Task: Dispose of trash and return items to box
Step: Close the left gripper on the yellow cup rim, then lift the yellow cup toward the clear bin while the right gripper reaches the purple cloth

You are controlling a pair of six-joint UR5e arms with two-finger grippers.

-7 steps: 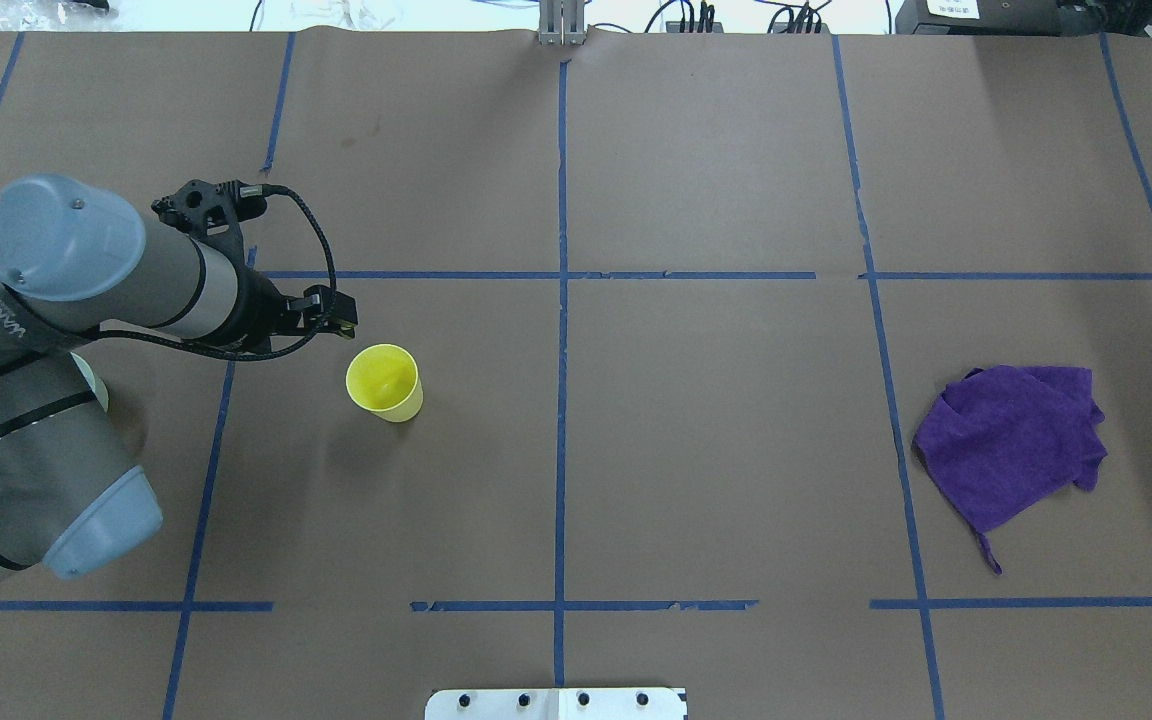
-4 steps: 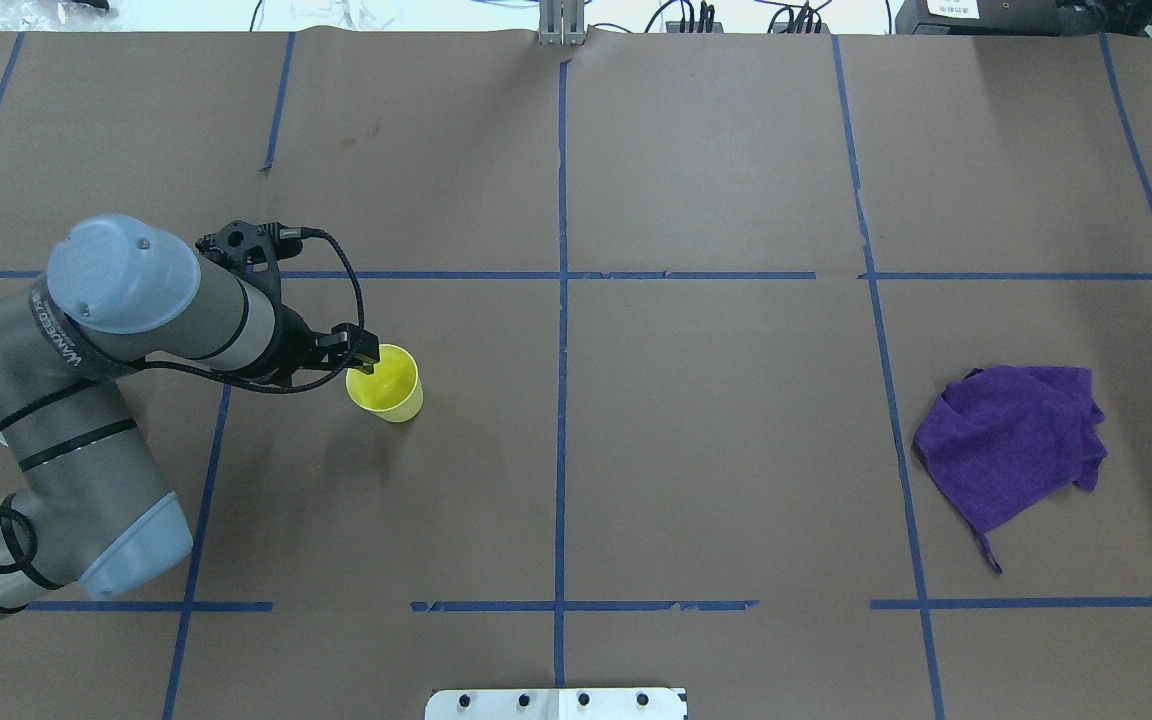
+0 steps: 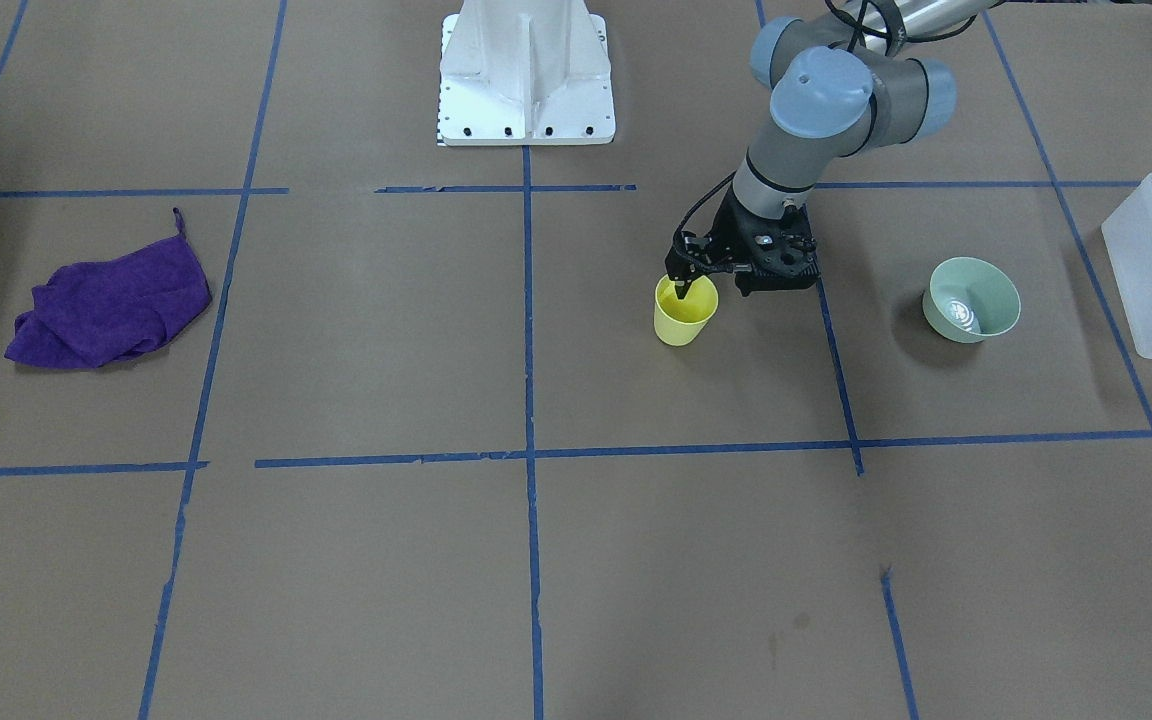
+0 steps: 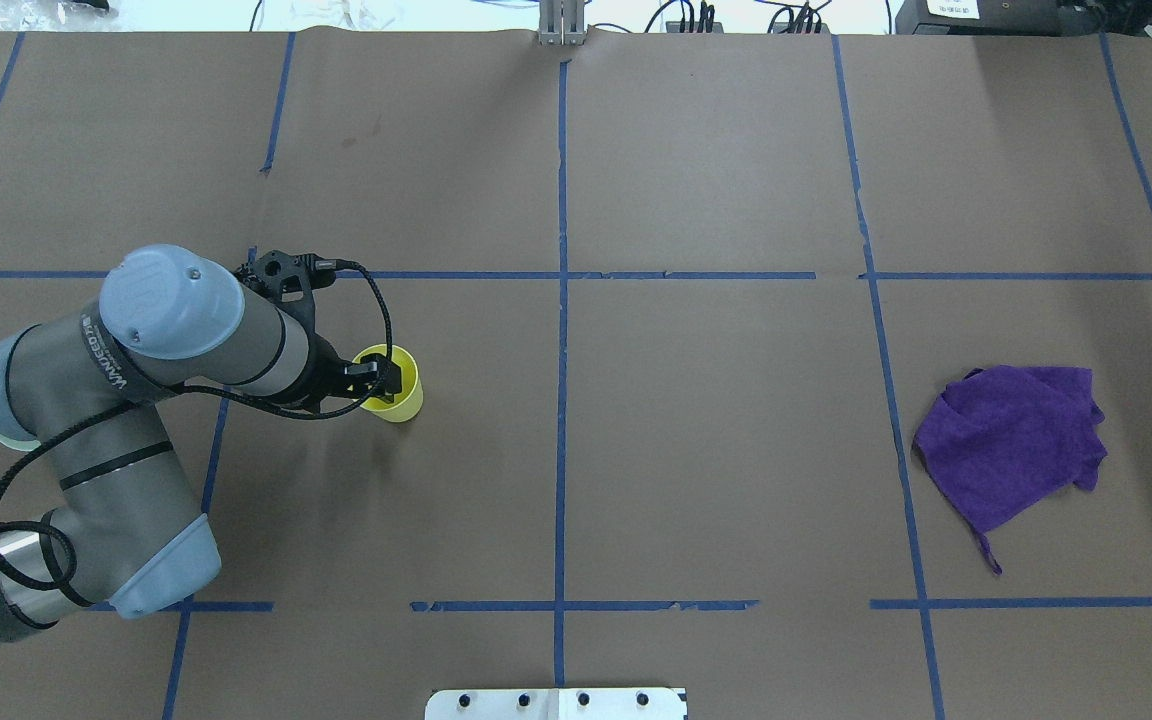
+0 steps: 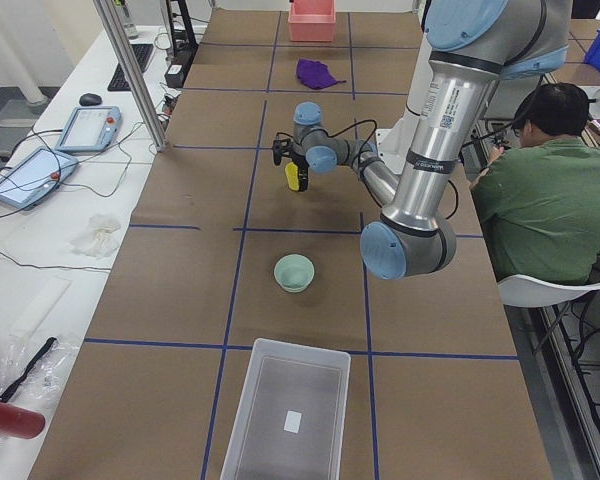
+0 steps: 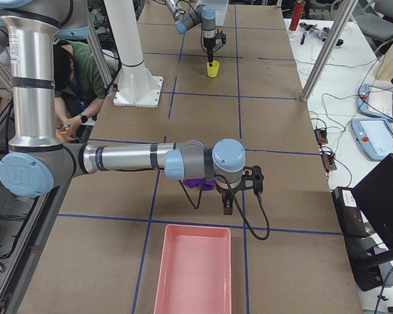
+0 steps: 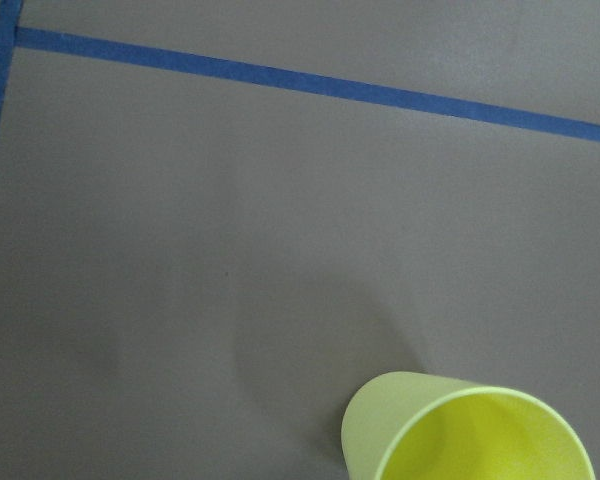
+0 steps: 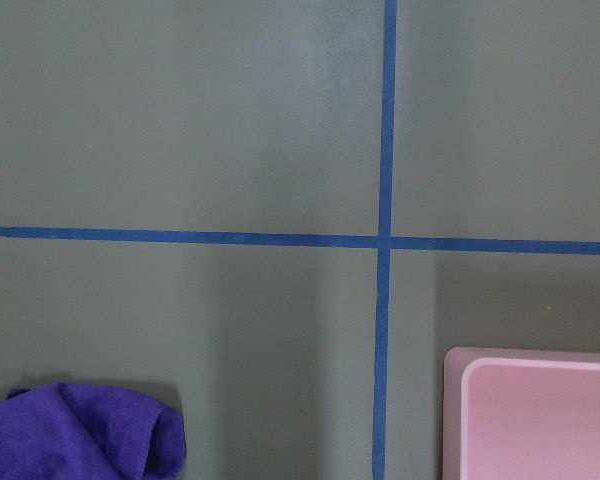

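Observation:
The yellow cup [image 3: 684, 318] stands upright on the brown table, also seen from overhead [image 4: 404, 400] and in the left wrist view [image 7: 470, 430]. My left gripper [image 3: 684, 288] is at the cup's rim, seen from overhead [image 4: 383, 376], and looks open, with one finger inside the cup and nothing gripped. The pale green bowl [image 3: 971, 300] stands apart, between the cup and the box [image 3: 1131, 240]. The box also shows in the exterior left view [image 5: 300, 344] and looks empty. My right gripper [image 6: 226, 209] hangs near a purple cloth; it is open.
A purple cloth [image 4: 1011, 440] lies crumpled on the table's right side. A pink tray [image 6: 191, 275] sits at the table's right end, beyond the cloth. An operator in green [image 5: 545, 200] sits behind the robot. Blue tape lines cross the table.
My left arm has swung forward and down to the yellow cup. Its gripper was beside and behind the cup; its fingers are now at the rim. The cup has not moved.

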